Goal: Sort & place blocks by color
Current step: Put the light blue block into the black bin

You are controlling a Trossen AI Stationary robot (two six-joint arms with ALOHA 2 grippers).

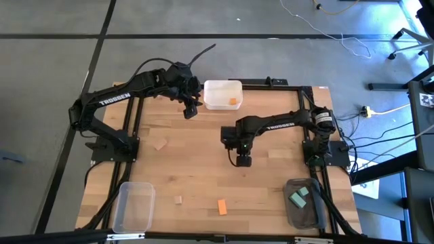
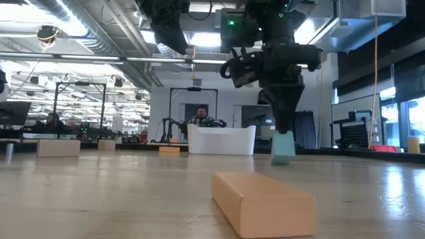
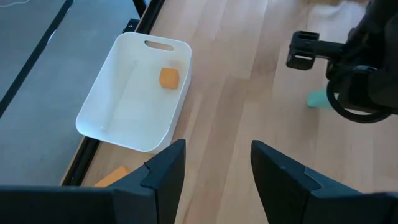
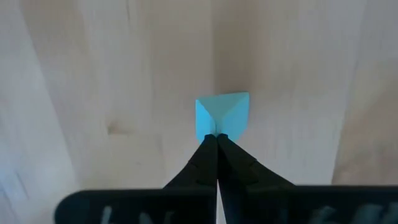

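A teal block (image 4: 222,115) stands on the table near its middle, directly under my right gripper (image 4: 216,137), which is shut and points straight down; the low view shows the block (image 2: 283,147) below the fingers. My left gripper (image 3: 214,174) is open and hovers beside the white bin (image 1: 222,87) at the far edge. That bin holds one orange block (image 3: 168,78). Another orange piece (image 3: 112,177) shows just outside the bin. A tan block (image 1: 160,144), a small tan cube (image 1: 178,199) and an orange block (image 1: 222,207) lie loose on the table. My right gripper comes from above, pointing down, with its shut fingertips (image 4: 211,142) meeting the teal block's upper edge (image 4: 214,127). The fingers are closed together, not spread around the block. The block's base is on the table in the low view.
A clear bin (image 1: 132,207) sits at the near left corner. A second clear bin (image 1: 303,203) at the near right corner holds teal blocks (image 1: 299,197). A black frame (image 1: 129,135) borders the table. A person sits in the room beyond the far edge.
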